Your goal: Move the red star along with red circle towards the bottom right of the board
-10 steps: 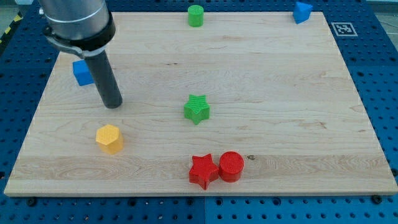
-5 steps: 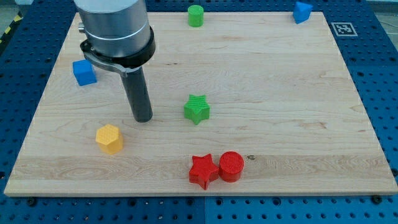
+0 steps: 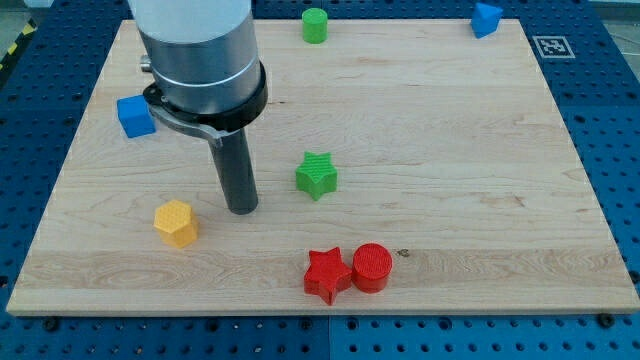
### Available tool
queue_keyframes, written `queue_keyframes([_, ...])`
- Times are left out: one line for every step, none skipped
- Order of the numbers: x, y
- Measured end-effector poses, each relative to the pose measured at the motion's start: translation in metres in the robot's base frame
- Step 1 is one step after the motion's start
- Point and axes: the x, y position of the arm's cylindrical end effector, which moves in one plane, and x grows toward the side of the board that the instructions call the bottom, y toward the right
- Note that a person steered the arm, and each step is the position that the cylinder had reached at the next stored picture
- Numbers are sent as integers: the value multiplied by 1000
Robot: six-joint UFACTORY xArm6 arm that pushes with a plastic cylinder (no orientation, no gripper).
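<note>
The red star (image 3: 327,274) and the red circle (image 3: 372,267) sit touching side by side near the view's bottom edge of the wooden board (image 3: 450,150), the star on the left. My tip (image 3: 241,208) rests on the board up and to the left of the red star, between the yellow block (image 3: 176,222) and the green star (image 3: 317,175). It touches no block.
A blue cube (image 3: 135,116) lies at the view's left. A green cylinder (image 3: 315,25) stands at the top middle. A blue block (image 3: 487,18) sits at the top right corner. The arm's grey body hangs over the upper left.
My tip has moved right and down the view, from beside the blue cube to between the yellow block and green star. No block has moved.
</note>
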Motion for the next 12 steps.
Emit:
queue_keyframes([15,-3])
queue_keyframes([40,8])
queue_keyframes([58,14])
queue_keyframes([84,15])
queue_keyframes([97,15])
queue_keyframes([100,15])
queue_keyframes([101,15])
queue_keyframes([103,14])
queue_keyframes([103,16])
queue_keyframes([103,22])
queue_keyframes([103,26])
queue_keyframes([103,26])
